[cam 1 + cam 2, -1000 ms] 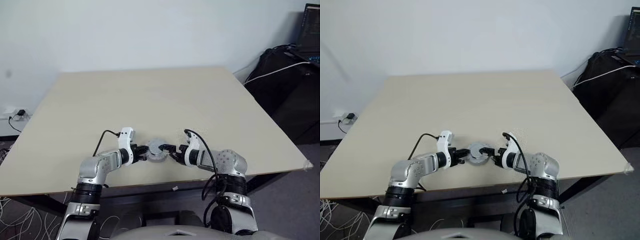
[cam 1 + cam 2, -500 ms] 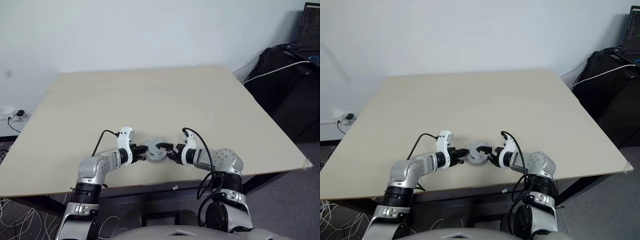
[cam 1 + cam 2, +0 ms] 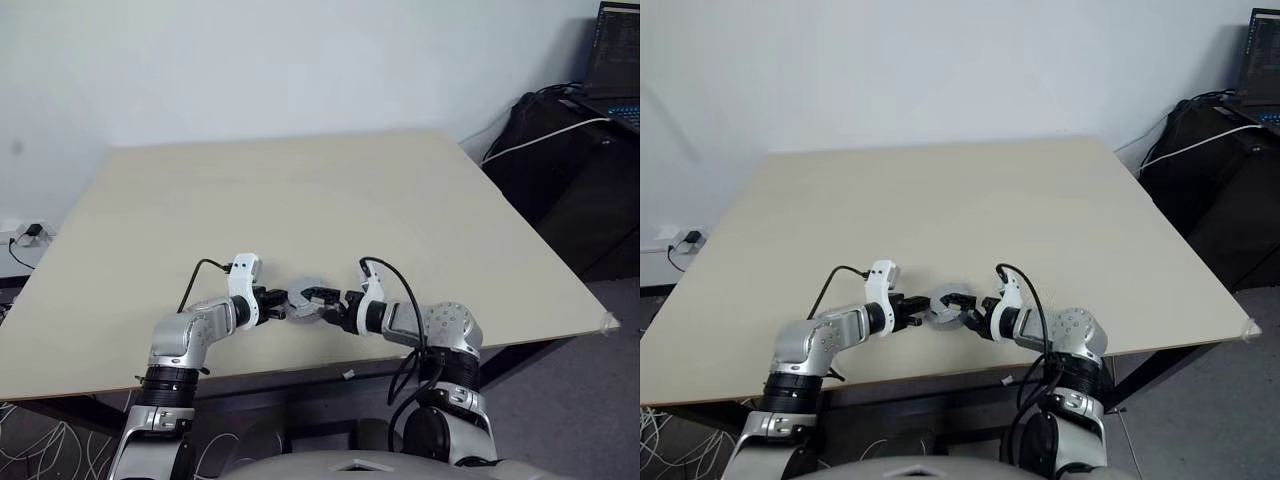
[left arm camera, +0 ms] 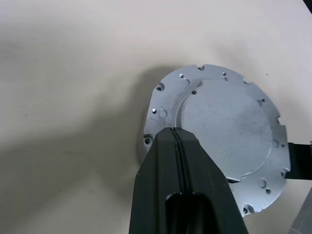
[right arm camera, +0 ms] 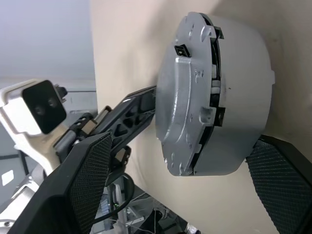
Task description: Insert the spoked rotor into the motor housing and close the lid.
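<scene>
Your motor housing (image 5: 239, 92) sits near the front edge of the counter (image 3: 300, 190), between the two arms, and the lid (image 4: 219, 131) already lies down over it. The rotor is nowhere loose on the counter, so you can judge it to be inside, though no view looks into the housing. What looks left is the final seating: the right wrist view shows a dark seam running around the side between lid and housing, with tabs not quite flush, so the lid may not be fully home yet.

Your left gripper (image 4: 178, 141) is clenched, its two fingers pressed together with nothing between them, their tip resting at the lid's near rim. Your right gripper (image 5: 185, 195) stands released and wide, one finger to either side of the housing; whether they touch its wall you cannot tell.

The head views give you only the layout: a small grey disc between two grippers that nearly meet. The left wrist view gives you the lid's smooth top face with its ring of screw holes and notches. The right wrist view alone gives you the side profile and that seam, plus the left gripper beyond.
</scene>
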Available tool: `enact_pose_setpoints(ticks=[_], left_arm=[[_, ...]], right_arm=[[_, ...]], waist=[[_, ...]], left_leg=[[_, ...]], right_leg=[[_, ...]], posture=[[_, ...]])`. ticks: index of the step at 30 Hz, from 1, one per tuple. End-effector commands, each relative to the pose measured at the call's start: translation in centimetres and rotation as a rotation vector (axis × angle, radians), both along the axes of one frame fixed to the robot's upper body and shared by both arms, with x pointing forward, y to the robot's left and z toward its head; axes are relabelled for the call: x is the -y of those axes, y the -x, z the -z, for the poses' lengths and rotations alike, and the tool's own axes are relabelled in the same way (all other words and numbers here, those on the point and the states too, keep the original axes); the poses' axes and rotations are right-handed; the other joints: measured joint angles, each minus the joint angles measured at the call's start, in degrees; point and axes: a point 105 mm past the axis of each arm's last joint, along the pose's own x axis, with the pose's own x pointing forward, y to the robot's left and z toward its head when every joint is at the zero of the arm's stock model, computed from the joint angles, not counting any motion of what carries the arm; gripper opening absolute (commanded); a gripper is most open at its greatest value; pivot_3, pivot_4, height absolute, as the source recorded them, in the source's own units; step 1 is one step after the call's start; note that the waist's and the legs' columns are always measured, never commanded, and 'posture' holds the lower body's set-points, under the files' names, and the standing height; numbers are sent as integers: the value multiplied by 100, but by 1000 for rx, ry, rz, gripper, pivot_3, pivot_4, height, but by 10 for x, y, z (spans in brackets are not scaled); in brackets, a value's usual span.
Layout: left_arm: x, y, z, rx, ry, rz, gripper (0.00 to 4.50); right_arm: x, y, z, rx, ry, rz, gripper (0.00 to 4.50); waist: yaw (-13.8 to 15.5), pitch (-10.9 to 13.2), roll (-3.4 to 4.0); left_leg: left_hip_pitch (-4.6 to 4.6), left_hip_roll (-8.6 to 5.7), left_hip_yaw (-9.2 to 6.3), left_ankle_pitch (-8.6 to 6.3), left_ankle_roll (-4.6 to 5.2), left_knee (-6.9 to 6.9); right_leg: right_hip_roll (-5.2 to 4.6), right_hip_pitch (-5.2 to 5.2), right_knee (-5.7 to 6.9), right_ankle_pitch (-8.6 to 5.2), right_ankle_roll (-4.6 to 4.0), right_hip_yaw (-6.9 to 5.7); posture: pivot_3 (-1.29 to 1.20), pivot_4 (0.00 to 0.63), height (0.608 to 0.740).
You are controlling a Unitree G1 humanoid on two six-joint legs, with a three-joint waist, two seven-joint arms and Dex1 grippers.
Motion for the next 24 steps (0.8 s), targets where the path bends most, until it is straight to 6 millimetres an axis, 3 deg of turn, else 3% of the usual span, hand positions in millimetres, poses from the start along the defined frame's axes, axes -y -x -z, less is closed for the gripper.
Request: enact_pose_setpoints(ticks=[1, 7, 10, 24], left_arm=[[19, 16, 14, -77, 22, 71, 0], [20, 16, 14, -77, 21, 76, 0], [20, 16, 14, -76, 22, 76, 0], [19, 11, 7, -39, 76, 12, 0]], right_arm=[[-13, -6, -16, 62, -46, 0, 3934], [-10, -9, -17, 74, -38, 16, 2036], [-9, -10, -18, 79, -36, 18, 1336], [-8, -9, -17, 80, -27, 13, 1288]], waist=[[2, 0, 0], [0, 0, 4], [5, 3, 7], [5, 6, 14]], left_leg=[[0, 0, 0, 0, 0, 0], [-4, 0, 0, 0, 0, -4], [-5, -1, -1, 0, 0, -2], [-5, -1, 0, 0, 0, -3]], right_leg=[[0, 0, 0, 0, 0, 0], [0, -5, -1, 1, 1, 0], [0, -4, -2, 1, 1, 0], [0, -4, -2, 1, 1, 0]], posture=[[0, 0, 740], [0, 0, 740], [0, 0, 740], [0, 0, 740]])
